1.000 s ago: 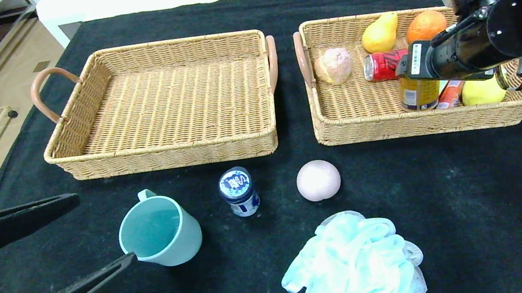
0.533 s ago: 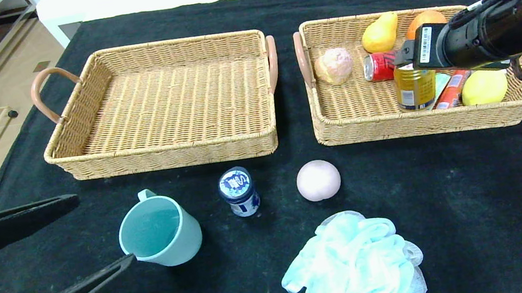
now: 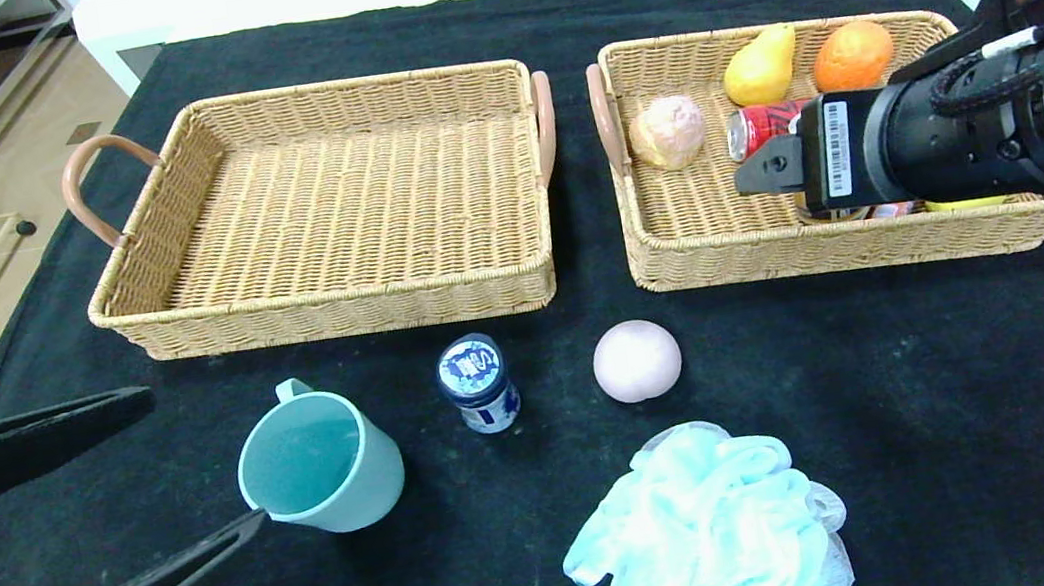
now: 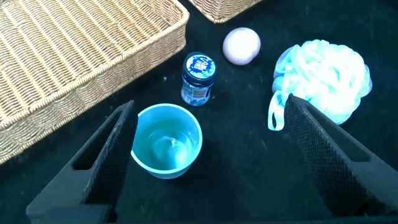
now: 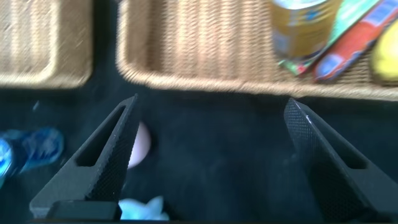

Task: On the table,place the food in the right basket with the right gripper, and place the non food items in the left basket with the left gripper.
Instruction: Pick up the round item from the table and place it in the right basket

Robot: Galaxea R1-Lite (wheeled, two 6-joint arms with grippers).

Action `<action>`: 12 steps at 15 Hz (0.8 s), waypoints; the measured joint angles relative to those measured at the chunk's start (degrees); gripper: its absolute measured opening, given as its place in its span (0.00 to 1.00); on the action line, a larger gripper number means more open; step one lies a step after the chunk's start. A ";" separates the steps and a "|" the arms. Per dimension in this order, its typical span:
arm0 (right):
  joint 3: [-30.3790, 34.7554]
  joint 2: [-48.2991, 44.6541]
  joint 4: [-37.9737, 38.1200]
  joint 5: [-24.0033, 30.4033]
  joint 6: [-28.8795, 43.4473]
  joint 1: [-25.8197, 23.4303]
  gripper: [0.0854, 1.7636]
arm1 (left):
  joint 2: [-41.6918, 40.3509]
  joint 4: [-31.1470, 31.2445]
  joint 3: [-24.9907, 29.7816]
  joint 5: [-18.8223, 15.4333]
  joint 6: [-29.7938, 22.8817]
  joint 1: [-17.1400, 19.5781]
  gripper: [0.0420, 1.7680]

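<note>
Black cloth covers the tabletop (image 3: 900,405). Nearest the robot, a pale blue bath pouf (image 3: 709,526) is seen, with the left gripper (image 3: 97,510) parked at the near left, its jaws spread wide and empty around open space beside a teal mug (image 3: 320,466). Just beyond, a small blue-capped jar (image 3: 477,383) stands upright between the mug and a pink round bun (image 3: 637,360), all apart from one another. Farther back, the left basket (image 3: 181,308) is shown with nothing in it. The right basket (image 3: 679,262) holds a pink pastry (image 3: 668,131), a red can (image 3: 758,129), a pear (image 3: 760,66) and an orange (image 3: 853,55); a yellow can (image 5: 303,27) and a packaged sausage (image 5: 346,46) are seen in the right wrist view. The right gripper (image 5: 208,155) is held above that basket's front rim, jaws wide apart and holding nothing.
</note>
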 joint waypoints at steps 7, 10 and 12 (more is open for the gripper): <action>1.84 4.66 0.02 -0.52 4.18 8.41 0.96 | -0.52 -0.05 -0.11 0.13 0.04 0.00 0.97; 1.97 7.61 -0.09 -0.78 6.14 9.48 0.96 | -0.49 0.00 -0.05 0.11 0.12 0.00 0.97; 1.84 9.40 -0.30 -0.89 6.53 9.90 0.96 | -0.49 0.00 -0.02 0.11 0.15 0.00 0.97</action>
